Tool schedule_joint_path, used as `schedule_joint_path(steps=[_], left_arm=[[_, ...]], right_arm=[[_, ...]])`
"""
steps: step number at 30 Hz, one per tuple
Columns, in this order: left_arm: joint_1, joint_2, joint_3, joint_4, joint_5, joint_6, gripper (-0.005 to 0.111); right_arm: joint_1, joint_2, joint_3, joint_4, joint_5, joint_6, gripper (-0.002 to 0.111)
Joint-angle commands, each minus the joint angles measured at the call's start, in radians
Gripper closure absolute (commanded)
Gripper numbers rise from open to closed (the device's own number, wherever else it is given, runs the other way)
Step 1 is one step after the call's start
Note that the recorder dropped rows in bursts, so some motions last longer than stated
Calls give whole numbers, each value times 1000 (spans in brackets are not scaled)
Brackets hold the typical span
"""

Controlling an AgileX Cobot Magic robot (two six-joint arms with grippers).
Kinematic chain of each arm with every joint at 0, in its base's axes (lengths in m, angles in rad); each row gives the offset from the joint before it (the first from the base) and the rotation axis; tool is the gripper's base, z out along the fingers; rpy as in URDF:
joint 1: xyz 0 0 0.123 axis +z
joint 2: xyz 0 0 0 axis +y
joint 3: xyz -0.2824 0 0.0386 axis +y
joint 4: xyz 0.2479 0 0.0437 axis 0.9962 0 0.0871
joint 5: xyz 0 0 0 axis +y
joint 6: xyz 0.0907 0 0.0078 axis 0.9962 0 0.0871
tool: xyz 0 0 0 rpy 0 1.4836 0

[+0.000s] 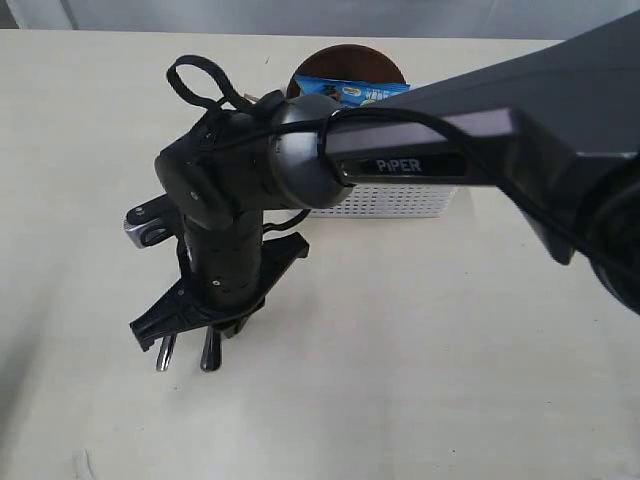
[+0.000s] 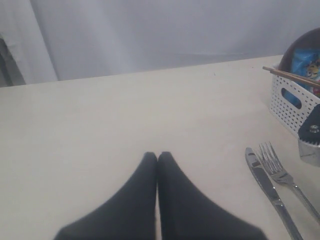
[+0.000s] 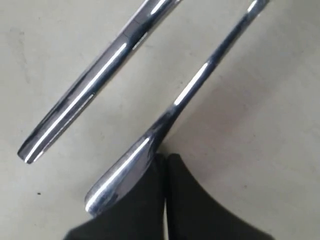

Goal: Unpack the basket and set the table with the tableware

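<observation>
Exterior view: the dark right arm (image 1: 480, 130) hangs over the pale cream worktop (image 1: 420, 350), white lattice plastic basket (image 1: 400, 200) behind, steel knife (image 1: 165, 352) and steel fork (image 1: 210, 350) poking out beneath; left wrist view: left hand (image 2: 157, 156) clenched empty near them; right wrist view: right hand (image 3: 165, 157) clenched empty at the fork's handle end.

On the pale table (image 3: 265, 125) lie two steel handles side by side, the knife (image 3: 95, 85) and the fork (image 3: 195, 85), whose end sits just beside the right gripper (image 3: 165, 159), its tips pressed together.

Bright, even, diffuse light; faint soft shadows; glare streaks on steel cutlery (image 3: 85, 100); close right tool (image 3: 166, 158) blurred.
</observation>
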Motion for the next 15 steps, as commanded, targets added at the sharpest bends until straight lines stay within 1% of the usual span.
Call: schedule_joint_path(steps=[1,15], left_arm=[[1,-3,2,3,-8,-3,107],[1,-3,2,3,-8,-3,107]], right_arm=[[1,0,-1,5,-21,-16,109],[1,-22,-1,-7,-25,-33,109]])
